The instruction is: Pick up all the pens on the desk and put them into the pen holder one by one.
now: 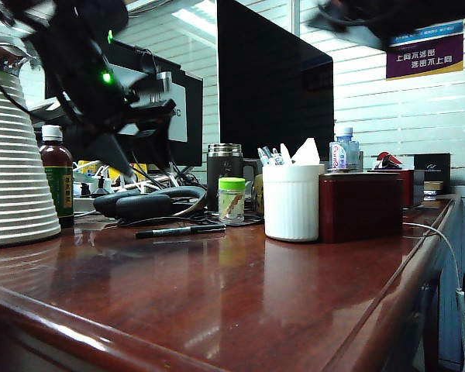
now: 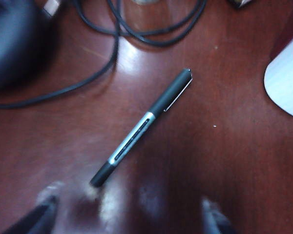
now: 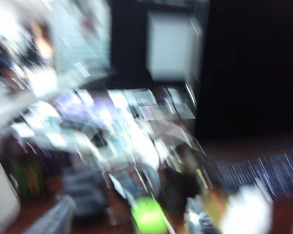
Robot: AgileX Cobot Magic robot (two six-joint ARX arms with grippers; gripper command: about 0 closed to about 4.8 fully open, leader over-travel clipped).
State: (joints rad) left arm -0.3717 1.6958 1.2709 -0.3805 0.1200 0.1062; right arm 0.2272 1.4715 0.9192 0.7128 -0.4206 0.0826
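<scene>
On the left of the exterior view stands a big white ribbed cone (image 1: 15,163), with a dark bottle (image 1: 57,177) beside it. Above them hangs the left arm. The left gripper (image 2: 127,214) hovers over the desk (image 1: 217,294), and its two fingers (image 2: 39,214) stand well apart with nothing between them. It is let go and empty.

Just past those fingers lies one pen (image 2: 142,127), dark with a silver middle and a clip. It lies flat on the wood, near some black cables (image 2: 112,44). In the exterior view the same pen (image 1: 180,230) lies in front of the black headphones (image 1: 147,203). This pen is not picked up yet.

Next comes a small jar with a green lid (image 1: 232,200), then the steel-topped mug (image 1: 225,172). Then comes the pen holder (image 1: 293,201), the white ribbed cup. Some pen tops and white tips stick out of it, so I think some of the job is done.

Beside the cup sits a dark red box (image 1: 361,205).

The right gripper (image 1: 349,19) is high up at the top right, a dark blur. Its own camera is blurry, but it is open.

I think one pen is left.
</scene>
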